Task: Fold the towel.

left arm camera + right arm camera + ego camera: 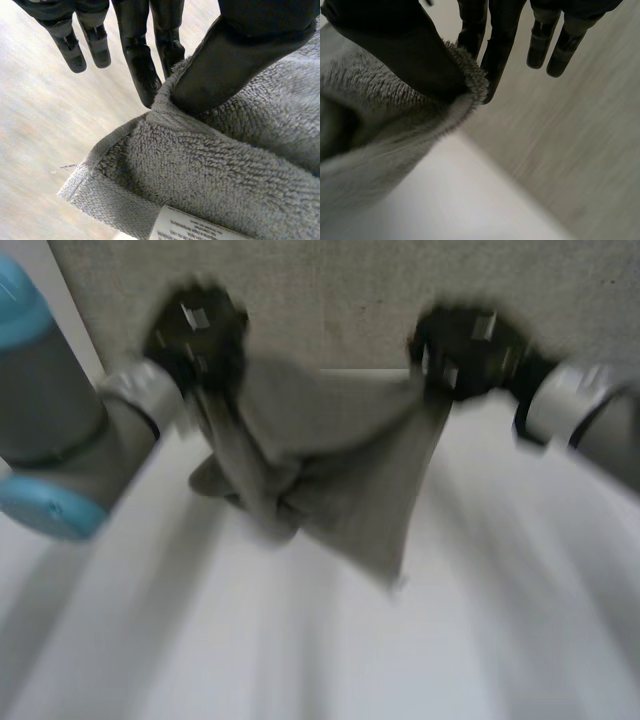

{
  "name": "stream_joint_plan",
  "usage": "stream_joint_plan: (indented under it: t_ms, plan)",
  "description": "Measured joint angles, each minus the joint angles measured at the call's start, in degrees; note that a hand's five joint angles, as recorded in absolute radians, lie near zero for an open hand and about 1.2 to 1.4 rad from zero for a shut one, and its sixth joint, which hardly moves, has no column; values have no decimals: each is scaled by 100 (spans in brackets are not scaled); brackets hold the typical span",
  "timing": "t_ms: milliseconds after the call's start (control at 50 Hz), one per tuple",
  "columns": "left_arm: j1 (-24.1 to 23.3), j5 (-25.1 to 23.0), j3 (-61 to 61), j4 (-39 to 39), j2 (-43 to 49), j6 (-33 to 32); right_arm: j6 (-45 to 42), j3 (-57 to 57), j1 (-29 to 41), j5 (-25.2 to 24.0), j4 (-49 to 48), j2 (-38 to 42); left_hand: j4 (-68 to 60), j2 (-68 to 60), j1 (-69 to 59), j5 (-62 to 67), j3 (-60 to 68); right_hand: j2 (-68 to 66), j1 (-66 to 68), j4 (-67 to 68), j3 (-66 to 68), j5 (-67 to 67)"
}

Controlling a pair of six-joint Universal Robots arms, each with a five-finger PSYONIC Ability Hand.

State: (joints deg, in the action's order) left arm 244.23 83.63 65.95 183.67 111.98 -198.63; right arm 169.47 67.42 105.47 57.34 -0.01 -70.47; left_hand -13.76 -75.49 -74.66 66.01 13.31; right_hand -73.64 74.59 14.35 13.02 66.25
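Towel, grey terry, hangs in the air above the table, its top edge running left to right between the two arms. The left robot hand pinches that edge with its thumb beside a corner, near a white label. Bunched folds sag below. The right robot hand pinches the other end likewise.

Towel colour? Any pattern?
Plain grey towel, no pattern; white label. Clearest in left wrist view.
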Motion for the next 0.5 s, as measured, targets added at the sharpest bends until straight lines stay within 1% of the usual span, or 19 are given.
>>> stream_joint_plan:
  t_ms: [40, 80, 140, 180, 200, 240, 320, 340, 400, 500]
  plan:
    - [25, 238, -522, -24, -212, 119, 533, -716, 29, 223, -35, -233, 0, -4, 0, 0, 0, 0, 0, 0, 0, 1]
    - [42, 398, -792, -26, -424, 242, 1021, -1070, 35, 357, -198, -462, 0, -5, 0, 0, 0, -1, 0, 0, 0, 9]
    - [84, 556, -942, 4, -759, 444, 1717, -1229, 35, 405, -525, -796, 0, -5, 0, 0, 0, -5, 0, 0, 0, 39]
    - [159, 627, -809, 69, -1083, 639, 2259, -1041, 32, 272, -797, -1064, 0, -6, 0, 0, 0, -38, 0, 0, 0, 40]
    - [227, 638, -577, 123, -1256, 729, 2460, -803, 28, 109, -883, -1173, 0, -6, 0, 3, 0, -38, -1, 0, 0, 40]
    - [375, 608, -15, 260, -1497, 828, 2625, -313, 23, -209, -908, -1264, 0, -6, 0, 22, 0, -40, -1, 0, 0, 40]
    - [614, 409, 1028, 537, -1681, 870, 2535, 420, 11, -561, -763, -1263, 0, -6, 0, 25, 0, -57, -1, 0, 0, 41]
    - [702, 279, 1472, 662, -1706, 869, 2416, 690, 5, -645, -693, -1240, 0, -7, 0, 26, 0, -57, -1, 0, 0, 41]
    - [839, 14, 2275, 923, -1704, 858, 2067, 1168, -6, -728, -582, -1173, 0, -16, 0, 26, 0, -57, -1, 0, 0, 41]
    - [985, -452, 3658, 1515, -1478, 815, 777, 2209, -15, -694, -355, -887, 0, -21, -1, 26, 0, -57, -1, 0, 0, 41]
